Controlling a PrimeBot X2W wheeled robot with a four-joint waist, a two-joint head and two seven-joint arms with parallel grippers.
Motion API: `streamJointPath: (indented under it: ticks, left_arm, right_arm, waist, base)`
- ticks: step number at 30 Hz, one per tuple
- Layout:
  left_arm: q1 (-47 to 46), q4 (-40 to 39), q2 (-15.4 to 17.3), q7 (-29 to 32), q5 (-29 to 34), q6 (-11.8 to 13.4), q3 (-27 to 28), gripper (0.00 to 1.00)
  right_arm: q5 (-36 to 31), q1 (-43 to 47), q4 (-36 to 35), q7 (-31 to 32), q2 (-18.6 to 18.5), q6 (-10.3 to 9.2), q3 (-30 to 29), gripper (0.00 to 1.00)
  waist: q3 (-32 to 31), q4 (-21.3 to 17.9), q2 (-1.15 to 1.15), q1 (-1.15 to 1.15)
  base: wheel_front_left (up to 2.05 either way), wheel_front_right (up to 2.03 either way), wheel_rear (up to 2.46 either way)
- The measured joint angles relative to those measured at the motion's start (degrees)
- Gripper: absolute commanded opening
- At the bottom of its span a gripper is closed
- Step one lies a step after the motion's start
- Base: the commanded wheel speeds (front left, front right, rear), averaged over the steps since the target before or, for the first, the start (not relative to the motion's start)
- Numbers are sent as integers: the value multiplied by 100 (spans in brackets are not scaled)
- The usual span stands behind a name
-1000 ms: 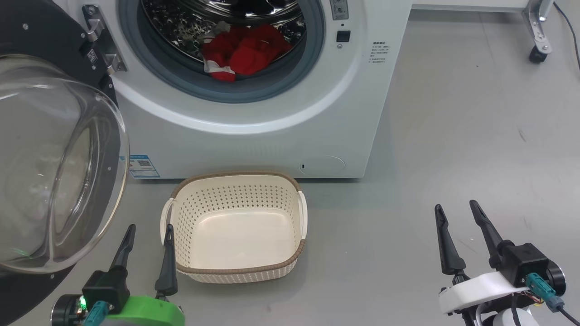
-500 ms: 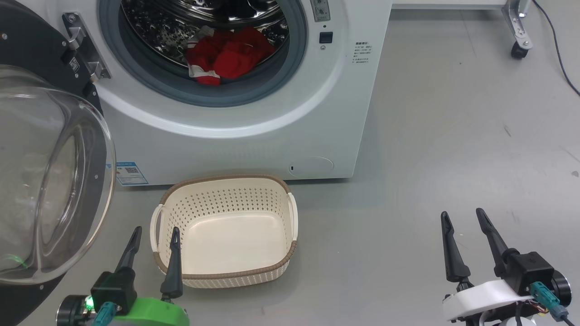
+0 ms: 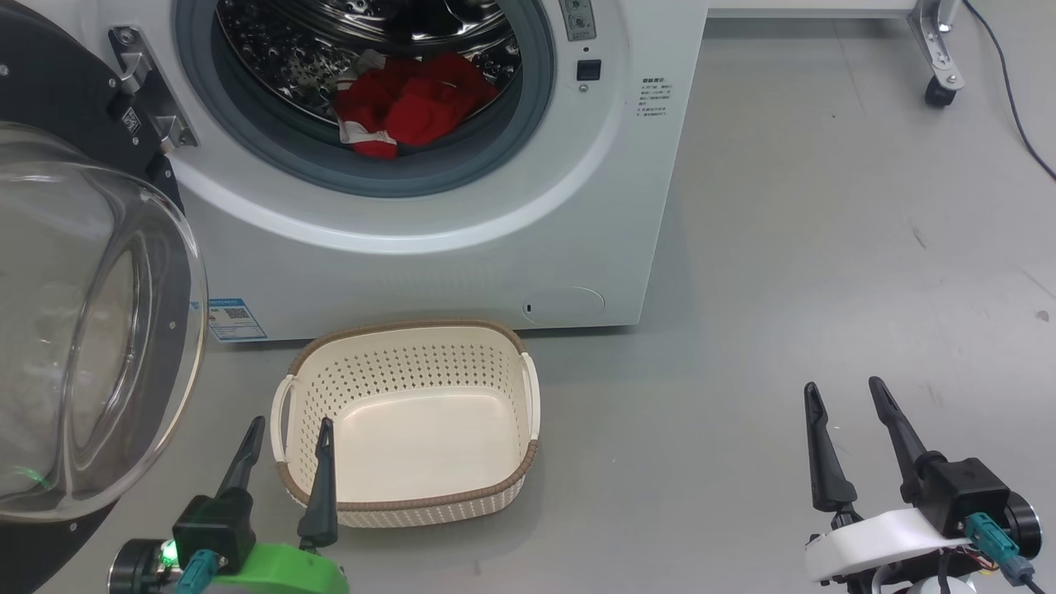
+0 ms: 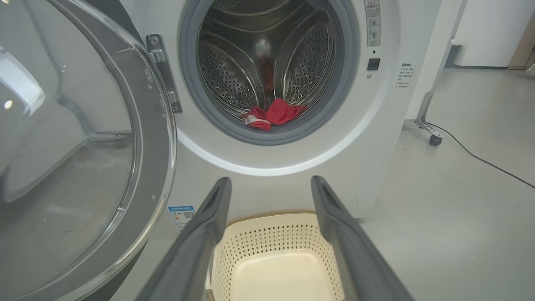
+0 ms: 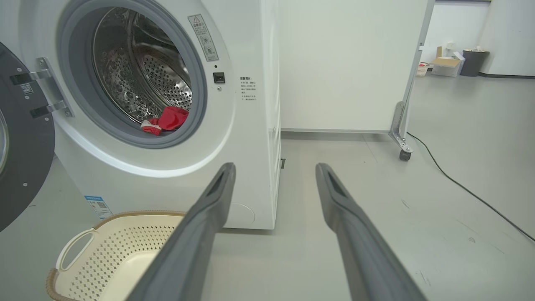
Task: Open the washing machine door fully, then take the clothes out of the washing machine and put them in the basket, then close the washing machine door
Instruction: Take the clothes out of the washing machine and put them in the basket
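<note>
The white washing machine [image 3: 462, 264] stands ahead with its round door [image 3: 91, 330] swung wide to the left, its clear bowl window bulging toward me. Red clothes [image 3: 408, 103] with white trim lie at the front of the steel drum; the left wrist view shows the clothes [image 4: 276, 115] and the right wrist view shows the clothes [image 5: 167, 119]. The cream basket [image 3: 404, 495] sits empty on the floor in front of the machine. My left gripper [image 3: 289, 425] hangs open at the basket's near-left corner. My right gripper [image 3: 841, 389] is open over bare floor to the right.
Grey floor [image 3: 825, 247] stretches to the right of the machine. A white partition on a castor wheel [image 3: 936, 91] stands at the back right, with a black cable [image 5: 468, 192] trailing across the floor. Boxes and a bin [image 5: 474, 62] sit far back.
The whole head view has shifted, so the camera moved; the machine and basket now sit slightly further left in the picture. Both grippers stay open and nothing was handled.
</note>
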Motion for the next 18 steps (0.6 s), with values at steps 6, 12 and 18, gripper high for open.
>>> streamJointPath:
  ticks: [6, 12, 18]
  left_arm:
    - [0, 0, 0, 0, 0, 0, -18, 100]
    - [0, -3, -2, 0, 0, 0, -65, 100]
    - [0, -7, 0, 0, 65, -1, -116, 100]
  right_arm:
    - [5, 21, -5, 0, 0, 0, 13, 100]
    - [10, 55, -7, 0, 0, -1, 20, 100]
    - [13, 76, -9, 0, 1, -1, 29, 100]
  waist:
    - [-1, 3, 0, 0]
    - [-6, 4, 0, 0]
    - [-22, 5, 0, 0]
  base:
    - [0, 0, 0]
    - [2, -7, 5]
    - [26, -31, 5]
